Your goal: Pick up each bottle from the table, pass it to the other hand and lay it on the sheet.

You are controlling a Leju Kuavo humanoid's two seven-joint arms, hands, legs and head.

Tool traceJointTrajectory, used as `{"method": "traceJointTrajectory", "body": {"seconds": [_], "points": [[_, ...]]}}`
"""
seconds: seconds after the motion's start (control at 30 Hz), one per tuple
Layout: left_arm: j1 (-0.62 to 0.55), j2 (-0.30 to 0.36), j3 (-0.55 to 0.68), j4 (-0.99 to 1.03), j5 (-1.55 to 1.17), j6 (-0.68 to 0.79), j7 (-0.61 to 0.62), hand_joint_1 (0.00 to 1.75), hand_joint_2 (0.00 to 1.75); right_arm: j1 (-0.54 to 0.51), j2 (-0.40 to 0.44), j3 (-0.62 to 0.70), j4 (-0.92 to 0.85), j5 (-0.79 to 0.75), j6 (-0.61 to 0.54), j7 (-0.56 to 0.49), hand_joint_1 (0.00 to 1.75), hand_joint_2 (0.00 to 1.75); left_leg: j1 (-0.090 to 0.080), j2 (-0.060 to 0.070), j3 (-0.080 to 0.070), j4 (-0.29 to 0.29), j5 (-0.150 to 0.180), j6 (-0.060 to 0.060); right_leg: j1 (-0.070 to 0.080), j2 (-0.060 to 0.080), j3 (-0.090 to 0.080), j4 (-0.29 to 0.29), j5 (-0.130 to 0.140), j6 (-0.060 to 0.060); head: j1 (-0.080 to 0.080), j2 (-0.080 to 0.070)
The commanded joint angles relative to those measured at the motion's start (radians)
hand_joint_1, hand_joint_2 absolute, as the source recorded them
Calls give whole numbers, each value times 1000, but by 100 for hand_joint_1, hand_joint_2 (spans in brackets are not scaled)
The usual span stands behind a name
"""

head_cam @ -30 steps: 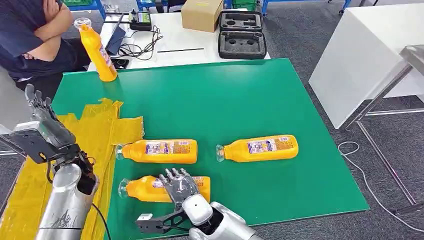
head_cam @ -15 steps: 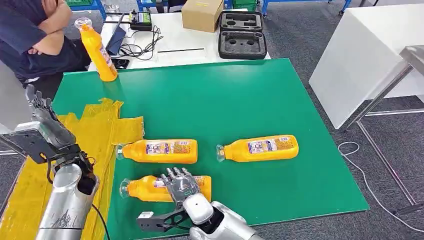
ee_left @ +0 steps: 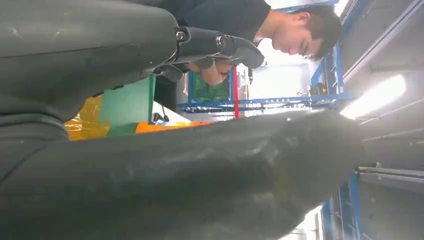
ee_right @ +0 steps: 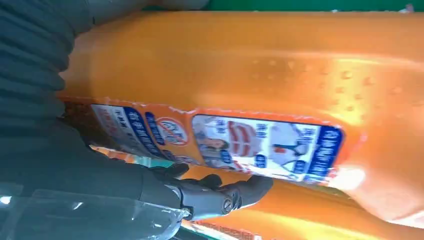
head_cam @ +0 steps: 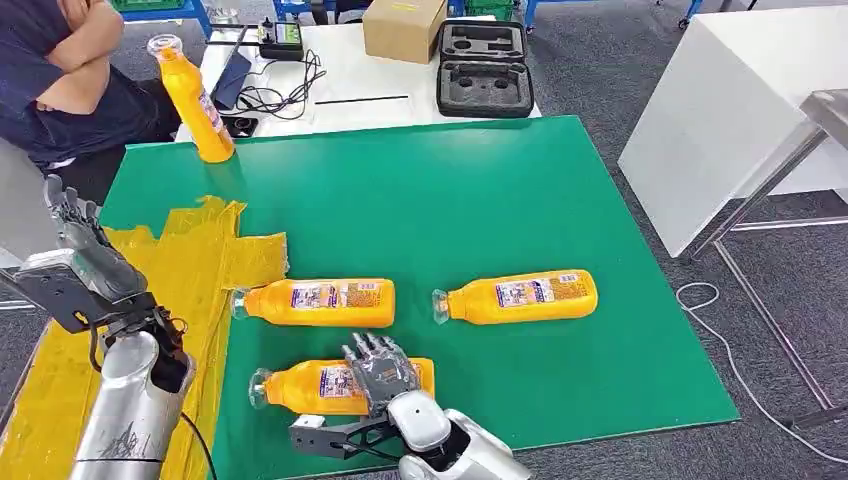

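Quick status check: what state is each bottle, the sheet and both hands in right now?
Nearest orange plastic bottle: lying, right hand on it.
Middle orange bottle: lying flat.
Right-side orange bottle: lying flat.
Far orange bottle: upright.
Yellow crinkled sheet: no bottles on it.
Left hand: raised, holding nothing.

Floor: grey carpet (head_cam: pixel 620 60) | far edge: white desk (head_cam: pixel 340 85) is set, cardboard box (head_cam: pixel 403 28) placed on it | right: white table (head_cam: pixel 720 110) is seen

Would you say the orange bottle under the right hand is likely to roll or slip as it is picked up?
The nearest bottle lies on its side on the smooth green table, so it may roll or slide. Its glossy plastic, seen in the right wrist view, looks slippery. The right hand rests open on it mid-body, so it probably lifts roughly level.
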Motion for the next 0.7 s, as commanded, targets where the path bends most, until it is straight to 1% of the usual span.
{"method": "traceJointTrajectory", "body": {"seconds": [0.03, 0.07, 0.33, 0.53, 0.7], "points": [[-21, -18, 31, 46, 4, -1, 1, 0, 0, 33, -66, -4, 5, -3, 6, 2, 0, 175, 1, -3, 1, -1, 0, -1, 1, -2, 2, -2, 0, -1, 0, 0], [-21, -18, 31, 46, 4, -1, 1, 0, 0, 33, -66, -4, 5, -3, 6, 2, 0, 175, 1, -4, 1, -1, 0, -1, 1, -3, 2, -2, -1, -2, 0, 0], [-23, -18, 31, 46, 4, -1, 2, 0, 0, 35, -67, -3, 5, -3, 6, 2, 0, 175, 1, -3, 0, -1, 0, -1, 1, -3, 1, -2, -1, -1, 0, 0], [-27, -12, 32, 49, 5, -2, 1, 0, 0, 36, -78, 29, 16, -7, 7, -2, 0, 175, 1, -4, 1, -1, 0, -1, 1, -4, 2, -2, -1, -2, 0, 0], [-10, -6, 35, 42, 21, -2, -16, 0, 0, 27, -79, 40, 24, -14, 7, -9, 0, 175, 1, -3, 1, -1, 0, -1, 1, -2, 1, -2, 0, -2, 0, 0]]}}
